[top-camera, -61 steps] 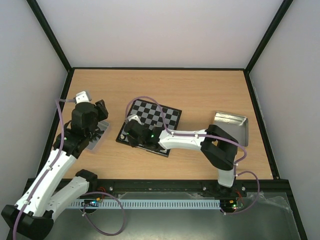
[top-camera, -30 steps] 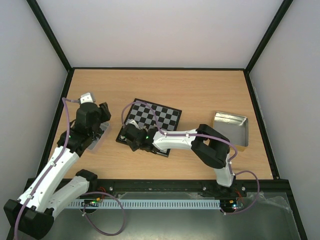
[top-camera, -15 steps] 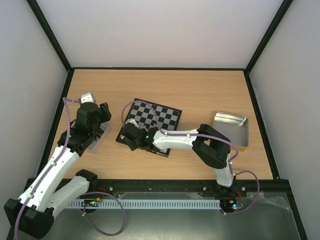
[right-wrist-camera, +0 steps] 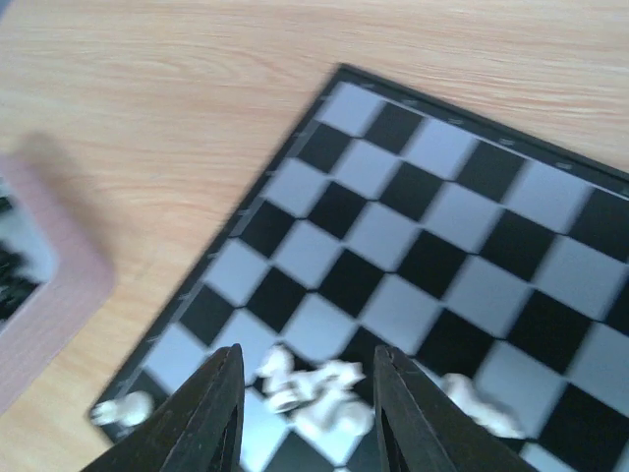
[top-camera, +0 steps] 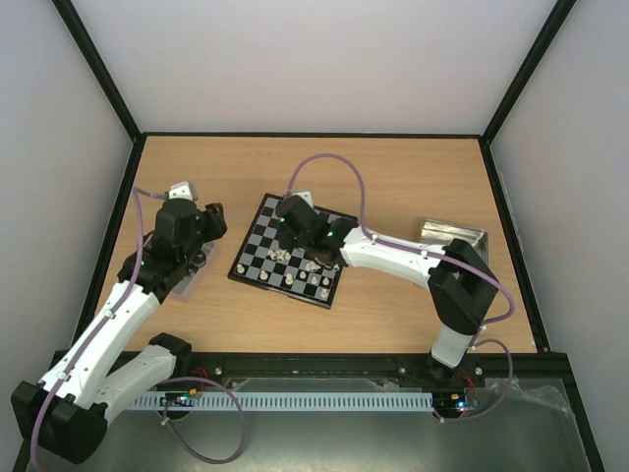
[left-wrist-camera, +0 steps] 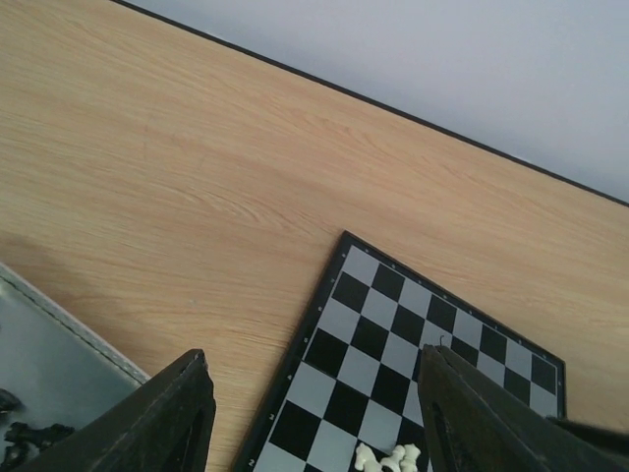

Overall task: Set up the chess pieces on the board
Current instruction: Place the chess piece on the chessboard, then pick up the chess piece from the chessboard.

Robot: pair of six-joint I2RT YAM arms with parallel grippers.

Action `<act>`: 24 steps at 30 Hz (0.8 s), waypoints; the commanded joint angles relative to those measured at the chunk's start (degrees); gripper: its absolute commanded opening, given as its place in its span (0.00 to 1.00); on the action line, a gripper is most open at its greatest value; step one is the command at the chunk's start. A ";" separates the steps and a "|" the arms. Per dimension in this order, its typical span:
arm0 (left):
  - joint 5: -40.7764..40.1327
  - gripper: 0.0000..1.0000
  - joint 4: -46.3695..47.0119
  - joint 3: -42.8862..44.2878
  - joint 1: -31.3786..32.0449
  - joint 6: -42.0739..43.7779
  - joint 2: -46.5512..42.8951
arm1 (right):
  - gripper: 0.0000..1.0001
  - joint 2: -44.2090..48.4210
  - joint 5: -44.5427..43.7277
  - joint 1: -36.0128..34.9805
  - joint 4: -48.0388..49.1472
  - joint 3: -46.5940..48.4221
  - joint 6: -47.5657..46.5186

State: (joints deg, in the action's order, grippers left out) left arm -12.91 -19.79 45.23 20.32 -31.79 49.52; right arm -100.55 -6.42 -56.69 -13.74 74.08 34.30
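The board [top-camera: 257,239] lies askew in mid-table, with several cream-white chess pieces [top-camera: 316,265] scattered over its near rows, some in a heap. My right gripper [top-camera: 292,222] hovers over the board's far left part, open and empty. In the right wrist view the gripper [right-wrist-camera: 307,352] is open above a blurred clump of white pieces [right-wrist-camera: 314,388] on the board [right-wrist-camera: 432,197]. My left gripper [top-camera: 206,222] is open and empty, left of the board. In the left wrist view the gripper [left-wrist-camera: 313,356] faces the board's corner [left-wrist-camera: 388,324] and some white pieces [left-wrist-camera: 388,457].
A silver tray [top-camera: 193,267] lies under my left arm. Its rim [left-wrist-camera: 59,320] and small black figures [left-wrist-camera: 25,438] show in the left wrist view. A second silver tray [top-camera: 454,236] sits at the right, partly behind my right arm. Black frame rails bound the table.
My right gripper has pulled back from the board's near left corner to its far side, and scattered white pieces now show on the near rows. My left gripper has shifted slightly right.
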 commanded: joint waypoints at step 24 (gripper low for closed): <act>6.14 0.60 2.86 -0.04 -0.28 1.29 2.75 | 0.22 -9.24 12.10 4.03 -5.46 0.83 -2.14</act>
State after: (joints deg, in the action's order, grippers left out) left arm -7.40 -18.26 45.23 20.32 -31.20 51.96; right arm -108.90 6.37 -52.49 -17.89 72.84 32.71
